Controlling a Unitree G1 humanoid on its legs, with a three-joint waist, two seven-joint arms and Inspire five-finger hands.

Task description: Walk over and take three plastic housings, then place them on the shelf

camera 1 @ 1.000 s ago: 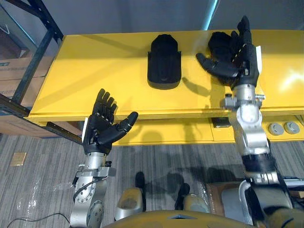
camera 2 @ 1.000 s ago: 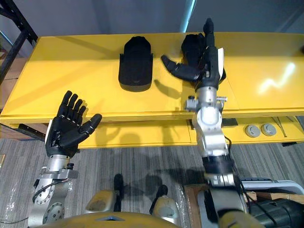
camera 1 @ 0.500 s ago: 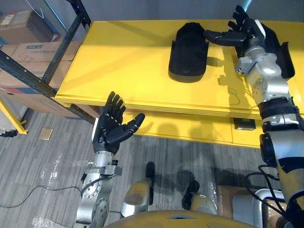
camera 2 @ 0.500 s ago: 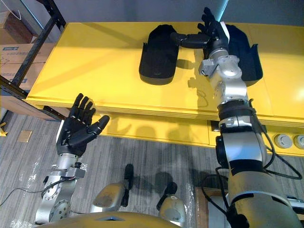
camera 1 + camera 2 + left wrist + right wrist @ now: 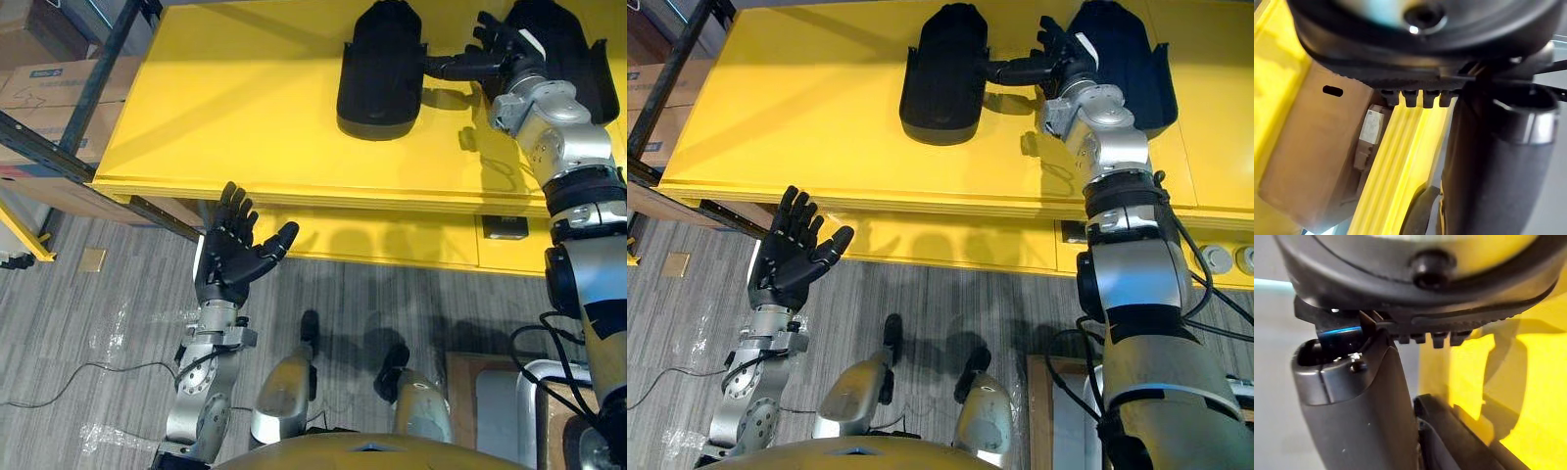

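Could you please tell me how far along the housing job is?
Walk-up looks done: the robot stands at the yellow table. The left housing and right housing lie ungrasped; the open right hand reaches between them; left hand empty. Lifting and shelving all remain.

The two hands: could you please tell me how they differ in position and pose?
The left hand is short of the table, over the floor; the right hand is above the table, between the left housing and the right housing. The left hand touches nothing; the right hand's thumb reaches to the left housing's edge. Both are open, fingers spread.
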